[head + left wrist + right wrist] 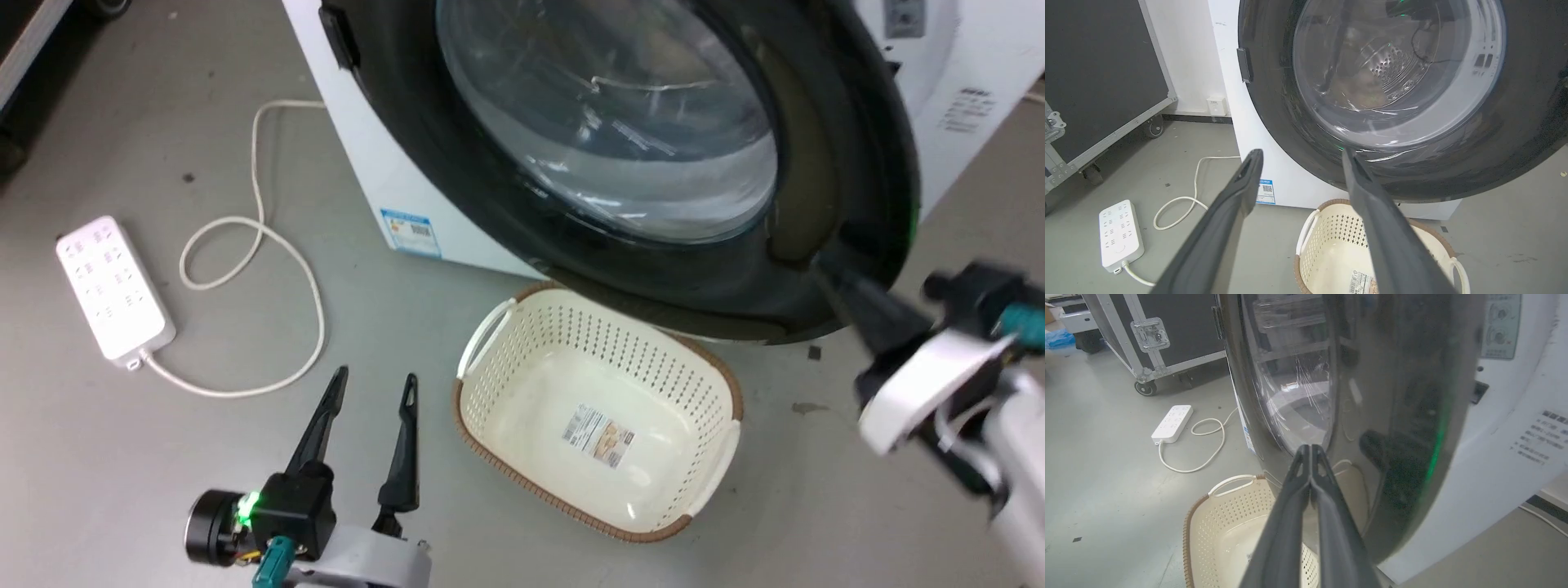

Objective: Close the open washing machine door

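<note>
A: Right gripper [1310, 451], fingers pressed together. Where?
B: Before the white washing machine [359, 163], tips at the lower rim of its washing machine door [457, 180]: glossy black, bulging glass, ajar over a cream basket [522, 327]. Left gripper [375, 377] spread apart.

grey floor [122, 457], white wall [1188, 53], black wheeled flight case [1098, 73]

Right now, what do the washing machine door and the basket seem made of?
Washing machine door: glossy black rim, probably plastic, mirroring a green light; clear bulging window, glass or plastic. Basket: matte cream plastic, by its moulded holes; brown woven-look rim.
</note>
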### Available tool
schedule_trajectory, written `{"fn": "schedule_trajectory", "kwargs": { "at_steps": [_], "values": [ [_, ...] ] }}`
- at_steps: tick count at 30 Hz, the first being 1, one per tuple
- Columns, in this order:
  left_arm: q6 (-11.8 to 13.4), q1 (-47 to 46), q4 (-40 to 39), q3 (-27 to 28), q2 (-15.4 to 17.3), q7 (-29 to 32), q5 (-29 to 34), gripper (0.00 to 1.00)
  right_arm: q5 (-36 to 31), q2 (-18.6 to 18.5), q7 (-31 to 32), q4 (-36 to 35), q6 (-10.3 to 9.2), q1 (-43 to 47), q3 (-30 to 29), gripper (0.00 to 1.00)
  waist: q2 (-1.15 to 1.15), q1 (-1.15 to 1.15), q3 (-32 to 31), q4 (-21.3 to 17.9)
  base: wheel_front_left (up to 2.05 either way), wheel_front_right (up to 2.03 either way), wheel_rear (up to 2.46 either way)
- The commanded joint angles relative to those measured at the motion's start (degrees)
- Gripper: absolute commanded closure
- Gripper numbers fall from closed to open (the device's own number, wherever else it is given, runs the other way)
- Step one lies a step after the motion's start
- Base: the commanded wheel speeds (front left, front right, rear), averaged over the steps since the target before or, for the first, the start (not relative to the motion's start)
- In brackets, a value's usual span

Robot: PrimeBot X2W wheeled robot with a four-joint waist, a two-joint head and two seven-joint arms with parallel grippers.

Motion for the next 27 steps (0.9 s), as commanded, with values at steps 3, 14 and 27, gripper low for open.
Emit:
{"fn": "schedule_trajectory", "kwargs": {
  "at_steps": [3,14,27],
  "values": [
    [1.3,-2.8,-1.8,-1.6,-0.1,-0.2,-0.8,0.0,5.6,-3.0,0.5,5.8,-0.04,-8.7,1.2,1.0,0.0,-0.01,3.6,1.2,0.0,0.0,0.0],
    [5.3,-6.8,-2.5,-6.0,-0.1,-0.2,-1.6,0.0,10.8,-5.2,-0.9,24.7,-0.04,-28.9,5.3,1.0,0.0,-0.01,9.8,2.4,0.0,0.0,0.0],
    [4.9,-6.0,-1.0,-4.7,-0.1,-0.2,-1.7,0.0,13.7,-2.7,-7.1,29.8,-0.04,-27.6,9.7,0.0,0.0,-0.01,4.3,0.1,0.0,0.0,0.0]
  ]
}}
